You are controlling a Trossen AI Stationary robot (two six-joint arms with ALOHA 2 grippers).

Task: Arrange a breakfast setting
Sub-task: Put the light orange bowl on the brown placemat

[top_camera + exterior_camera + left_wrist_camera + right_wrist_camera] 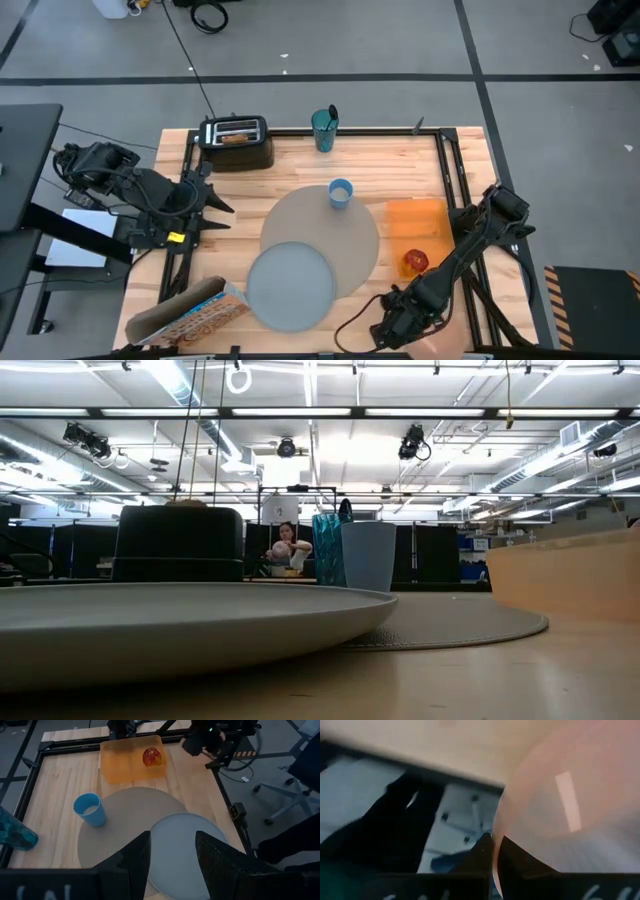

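Note:
The round grey-beige placemat (325, 225) lies mid-table. The grey plate (290, 285) rests on its near edge, and the light-blue cup (340, 193) stands on its far edge. A red apple (415, 261) sits in the orange tray (415, 222). At the table's near right corner is the translucent pink bowl (440, 345), with my right gripper (494, 849) shut on it. My left gripper (172, 855) hangs open over the table's left side, with nothing between its fingers. My right gripper pinches the pink bowl's rim (496, 837) between its two fingers, one finger (482, 847) outside the wall and the other seen through the translucent wall. The fingers slant steeply down onto the rim. The low view does not show the bowl; I cannot tell whether its base is clear of the table.
A black toaster (236, 140) with brown slices in its slots stands at the far edge, with a teal cup (324, 128) to its right. A cereal box (185, 315) lies at the near left corner. A black frame (455, 180) runs around the tabletop.

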